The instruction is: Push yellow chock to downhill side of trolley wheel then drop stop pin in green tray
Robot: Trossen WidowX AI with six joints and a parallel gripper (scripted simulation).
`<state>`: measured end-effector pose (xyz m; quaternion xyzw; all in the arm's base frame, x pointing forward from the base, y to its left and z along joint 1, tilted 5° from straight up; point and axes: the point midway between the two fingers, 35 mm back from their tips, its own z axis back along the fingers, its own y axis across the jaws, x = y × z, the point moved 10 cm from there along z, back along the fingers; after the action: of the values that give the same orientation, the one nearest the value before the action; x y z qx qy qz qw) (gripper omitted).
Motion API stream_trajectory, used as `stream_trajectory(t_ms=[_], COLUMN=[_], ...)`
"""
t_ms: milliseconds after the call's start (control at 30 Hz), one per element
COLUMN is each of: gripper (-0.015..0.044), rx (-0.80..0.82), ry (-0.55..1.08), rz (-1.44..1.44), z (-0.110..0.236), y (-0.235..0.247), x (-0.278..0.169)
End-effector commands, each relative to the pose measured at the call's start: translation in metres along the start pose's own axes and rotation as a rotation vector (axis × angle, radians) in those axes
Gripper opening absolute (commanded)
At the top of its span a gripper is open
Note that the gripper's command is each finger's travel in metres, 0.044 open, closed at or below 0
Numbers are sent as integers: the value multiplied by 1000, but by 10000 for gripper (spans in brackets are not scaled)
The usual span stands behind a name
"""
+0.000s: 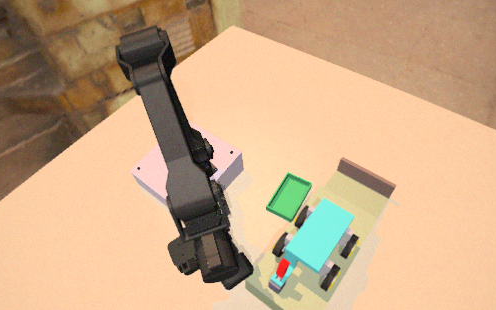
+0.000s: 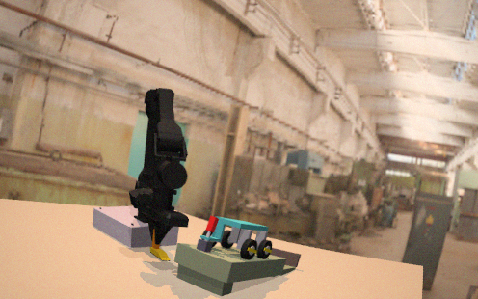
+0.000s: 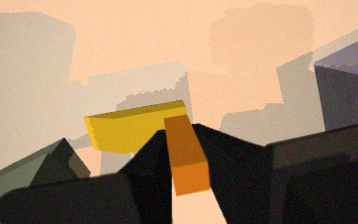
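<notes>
Gripper clamped on the orange handle of the yellow chock, jaws pressed to both sides of it. Chock is held a little above the table just off the ramp, not at any wheel. In the top view, trolley is on the ramp at 3 o'clock from the gripper, red-headed stop pin at its near end, green tray at the trolley's 11 o'clock.
</notes>
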<state>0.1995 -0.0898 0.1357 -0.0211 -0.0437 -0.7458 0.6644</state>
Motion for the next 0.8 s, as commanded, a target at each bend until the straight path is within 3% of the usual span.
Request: stream_trajectory(t_ms=[0,767], gripper=[0,0], rx=[4,4], ry=[5,6], rz=[3,2], z=[14,90], y=[0,0], x=[0,1])
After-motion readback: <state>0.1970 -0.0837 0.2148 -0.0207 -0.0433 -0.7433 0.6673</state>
